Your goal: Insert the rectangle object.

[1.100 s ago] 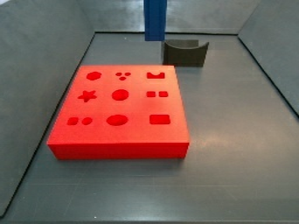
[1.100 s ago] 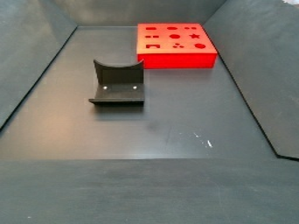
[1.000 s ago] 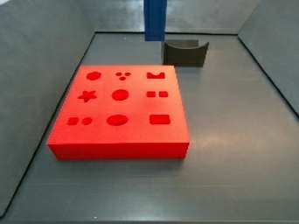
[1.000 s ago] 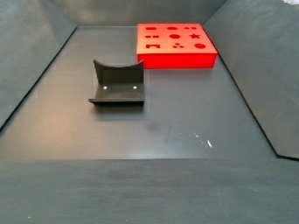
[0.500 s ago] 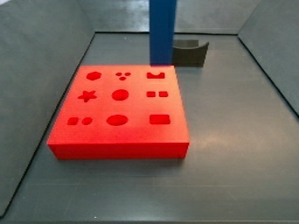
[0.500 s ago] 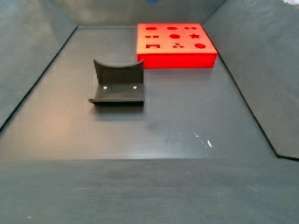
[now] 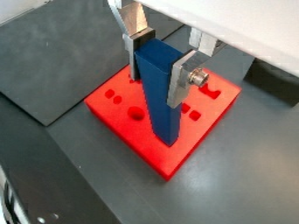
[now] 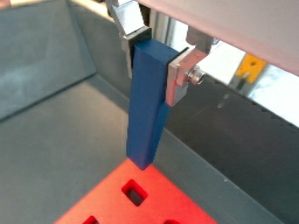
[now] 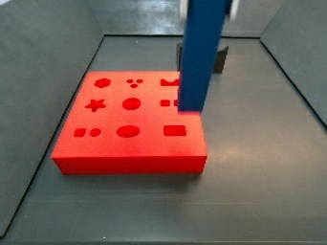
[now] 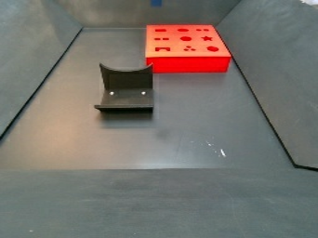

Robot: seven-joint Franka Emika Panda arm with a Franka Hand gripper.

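Note:
My gripper (image 7: 158,57) is shut on the top of the rectangle object (image 7: 163,101), a tall blue bar that hangs upright between the silver fingers (image 7: 183,74). Both wrist views show this grip (image 8: 156,54). The bar (image 8: 145,109) hangs above the flat red block (image 8: 111,206) with shaped holes, and its lower end is clear of the surface. In a side view the bar (image 9: 201,57) hangs over the right part of the red block (image 9: 115,144), just above the rectangular hole (image 9: 175,129). The gripper itself is above that frame. The bar's lower end just shows at the top edge of the side view that shows the block (image 10: 187,58) from afar.
The dark fixture (image 10: 125,90) stands on the grey floor apart from the red block. In a side view it is almost hidden behind the bar, with only an edge (image 9: 225,59) showing. Grey walls enclose the floor on the sides.
The blue bar has moved from beside the fixture at the back to above the right part of the red block, nearer the camera. The block and fixture have not moved.

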